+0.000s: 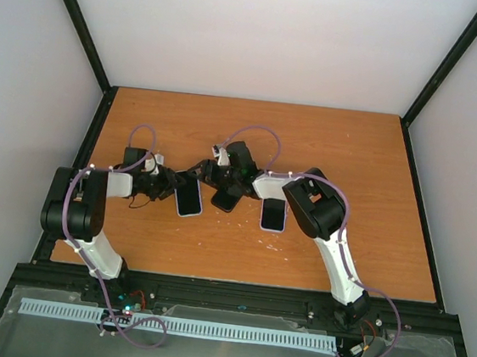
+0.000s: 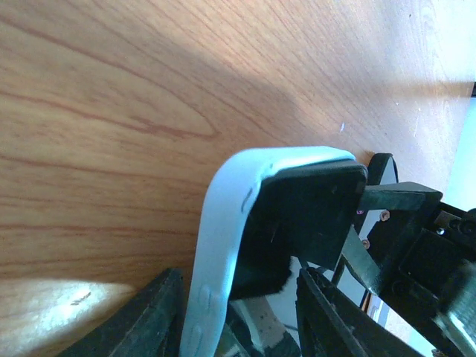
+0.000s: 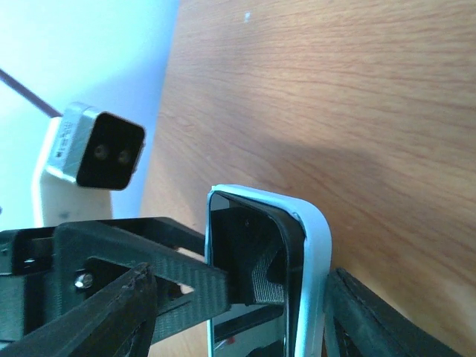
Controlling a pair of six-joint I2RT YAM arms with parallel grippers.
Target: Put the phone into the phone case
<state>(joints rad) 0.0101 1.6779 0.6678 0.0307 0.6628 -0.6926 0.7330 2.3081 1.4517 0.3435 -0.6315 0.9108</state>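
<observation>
Phone (image 1: 189,197) is centre-left in the top view, over the tabletop (image 1: 343,155). Its visible corner sits inside the light-blue case (image 3: 316,253) rim. Left hand (image 2: 238,286) and right hand (image 3: 242,279) straddle it from opposite sides. Clamped or just around it: can't tell for either.

You had soft, even overhead light on the orange-brown wooden tabletop (image 1: 240,247) in the top view. The plain white walls (image 1: 262,36) were bright, and only faint shadows lay under the arms. Your left wrist view burned out to white at its right side, and a broad shadow crossed the wood. Your right wrist view washed out blue-white at upper left. The black fingers (image 3: 111,312) nearest each lens looked dark and soft.
</observation>
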